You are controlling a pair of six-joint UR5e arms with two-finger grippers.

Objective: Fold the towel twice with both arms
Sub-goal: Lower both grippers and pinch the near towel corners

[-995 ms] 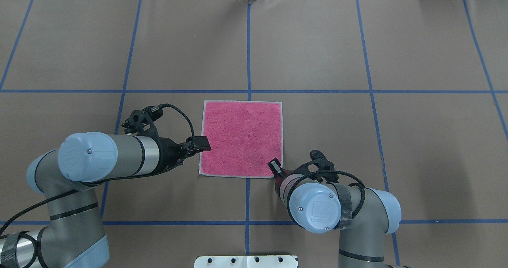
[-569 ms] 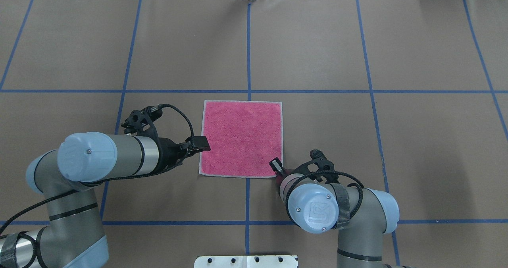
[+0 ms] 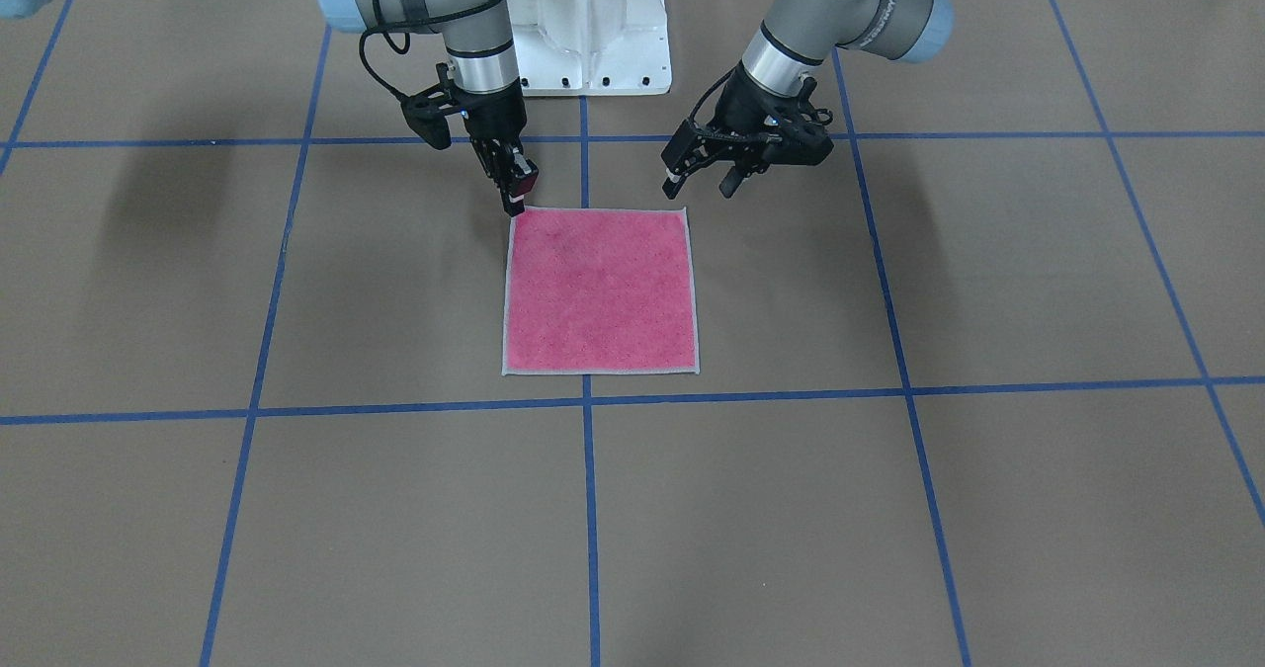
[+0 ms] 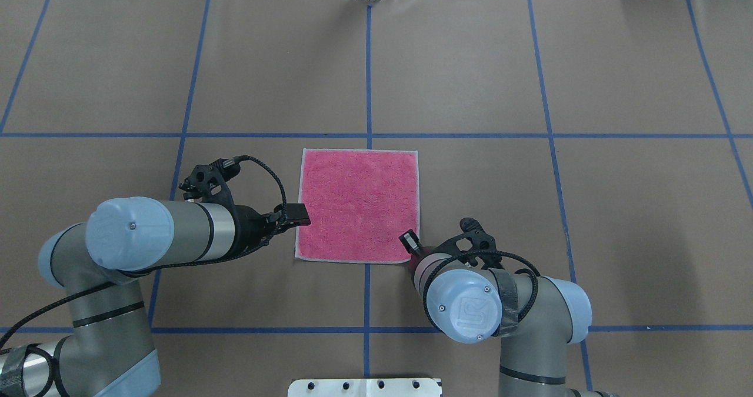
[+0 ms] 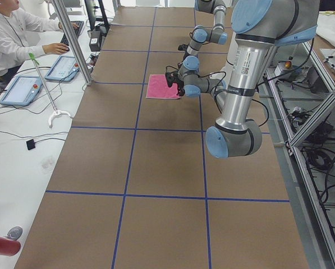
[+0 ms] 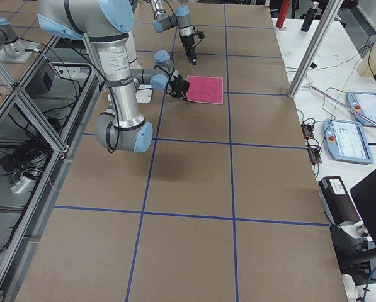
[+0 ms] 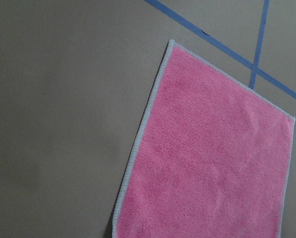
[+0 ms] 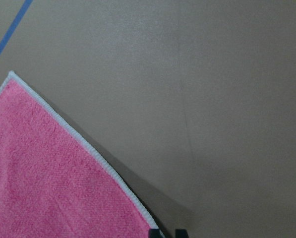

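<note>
The towel [image 4: 359, 203] lies flat and pink side up at the table's middle; it also shows in the front view [image 3: 598, 287] and both wrist views [image 7: 212, 163] [image 8: 43, 178]. My right gripper [image 4: 407, 242] is low at the towel's near right corner [image 3: 516, 196]. Its fingertips [image 8: 155, 233] stand close together at that corner, and it is still closing on the corner. My left gripper [image 4: 299, 213] is open and empty. It hovers above the towel's near left corner [image 3: 700, 186] without touching it.
The white pedestal base [image 3: 588, 25] stands at the table's near edge between the arms. Blue tape lines [image 4: 368, 79] grid the brown table cover. An operator [image 5: 10, 28] sits beside tablets past the table's far side, next to a metal post [image 5: 72, 45].
My right arm has shifted slightly, and its gripper has crept a little away from the robot at the towel's corner. My left arm has hardly moved. The towel lies as before.
</note>
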